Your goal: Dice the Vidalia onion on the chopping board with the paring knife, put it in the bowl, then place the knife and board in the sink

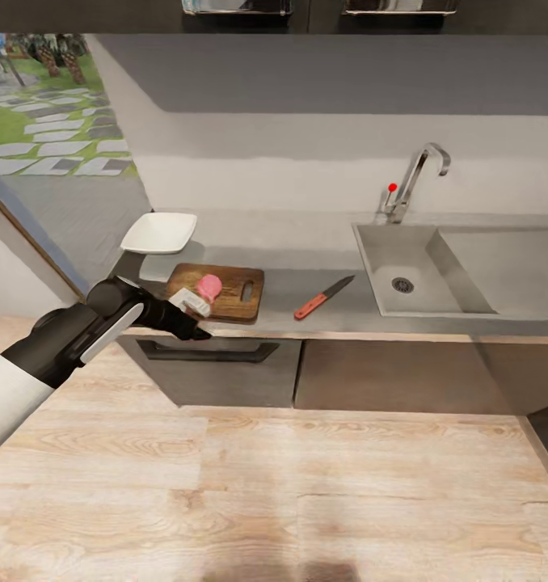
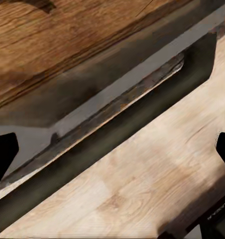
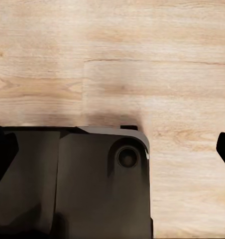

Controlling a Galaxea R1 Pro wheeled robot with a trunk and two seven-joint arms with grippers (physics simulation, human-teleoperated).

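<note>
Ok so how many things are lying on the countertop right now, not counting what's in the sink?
3, plus an onion: the white bowl at the far left, the chopping board beside it carrying the Vidalia onion, and the paring knife between board and sink.

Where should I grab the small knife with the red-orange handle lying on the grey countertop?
Grip the paring knife by its red-orange handle, coming straight down from above. It lies flat between the chopping board and the sink, its handle toward the front edge and its dark blade toward the sink.
</note>
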